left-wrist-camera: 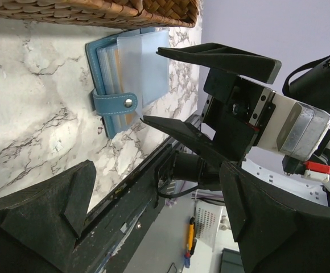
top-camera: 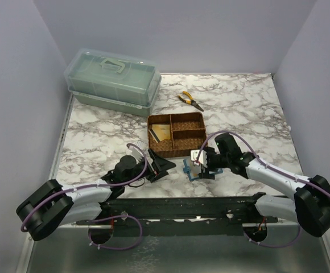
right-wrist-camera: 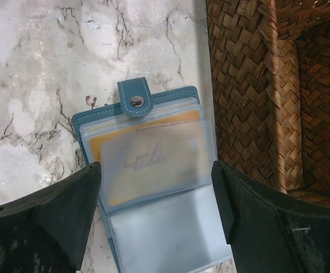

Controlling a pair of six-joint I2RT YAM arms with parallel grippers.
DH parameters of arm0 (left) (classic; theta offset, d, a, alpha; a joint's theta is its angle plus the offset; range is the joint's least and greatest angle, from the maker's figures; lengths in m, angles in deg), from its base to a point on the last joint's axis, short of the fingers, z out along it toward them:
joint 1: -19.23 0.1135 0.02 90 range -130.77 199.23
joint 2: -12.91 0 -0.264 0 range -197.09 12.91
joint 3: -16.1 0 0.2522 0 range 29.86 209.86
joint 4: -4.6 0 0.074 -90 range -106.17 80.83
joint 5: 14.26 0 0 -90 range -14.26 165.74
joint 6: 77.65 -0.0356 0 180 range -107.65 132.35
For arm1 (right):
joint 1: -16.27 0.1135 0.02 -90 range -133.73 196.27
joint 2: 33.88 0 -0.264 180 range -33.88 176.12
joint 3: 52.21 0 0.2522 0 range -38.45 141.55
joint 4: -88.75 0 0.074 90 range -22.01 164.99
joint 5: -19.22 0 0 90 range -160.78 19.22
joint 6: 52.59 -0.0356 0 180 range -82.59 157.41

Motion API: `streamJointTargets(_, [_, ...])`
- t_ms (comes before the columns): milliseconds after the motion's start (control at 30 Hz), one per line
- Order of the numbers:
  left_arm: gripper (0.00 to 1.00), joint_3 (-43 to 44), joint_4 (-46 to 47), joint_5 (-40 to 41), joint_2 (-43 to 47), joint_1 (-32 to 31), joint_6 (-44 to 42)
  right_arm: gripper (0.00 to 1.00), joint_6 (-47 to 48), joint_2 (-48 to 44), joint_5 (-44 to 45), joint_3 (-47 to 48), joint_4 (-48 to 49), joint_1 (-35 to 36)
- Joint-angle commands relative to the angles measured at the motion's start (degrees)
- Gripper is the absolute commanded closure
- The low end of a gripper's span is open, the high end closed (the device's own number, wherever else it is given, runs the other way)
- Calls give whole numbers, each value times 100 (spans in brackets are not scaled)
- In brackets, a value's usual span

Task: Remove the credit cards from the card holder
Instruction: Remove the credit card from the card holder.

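Right claw (right-wrist-camera: 156, 173) spread, straddling the flat teal-blue card holder (right-wrist-camera: 134, 98) — next, likely pinch the yellowish-gold credit card (right-wrist-camera: 145, 120) between its fingers, slide out

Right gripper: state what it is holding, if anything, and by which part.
Nothing yet. The right gripper hovers open over the card holder, with a finger beside each of its side edges; no grip shows.

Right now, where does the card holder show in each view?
Top external: card holder just below centre, by the woven tray's front wall.
Left wrist: card holder upper left, just below the tray.
Right wrist: card holder at centre, left of the tray.
Shared landmark: the woven tray.
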Motion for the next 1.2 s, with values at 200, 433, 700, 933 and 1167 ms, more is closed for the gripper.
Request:
streamJointTargets(200, [12, 447, 1108, 10, -976, -210, 69, 27, -245, -226, 50, 165, -196, -20])
streamJointTargets(433, [23, 683, 1907, -66, -1924, -377, 282, 56, -100, -262, -641, 249, -667, -66])
streamJointTargets(700, [27, 689, 2848, -165, -2689, -436, 518, 89, -59, -158, -846, 248, -807, -69])
streamJointTargets(933, [27, 826, 3088, -216, -2951, -584, 594, 100, -352, -251, -513, 318, -729, -224])
streamJointTargets(1167, [27, 1110, 3295, -273, -3398, -774, 513, 100, -542, -687, 79, 394, -1024, -377])
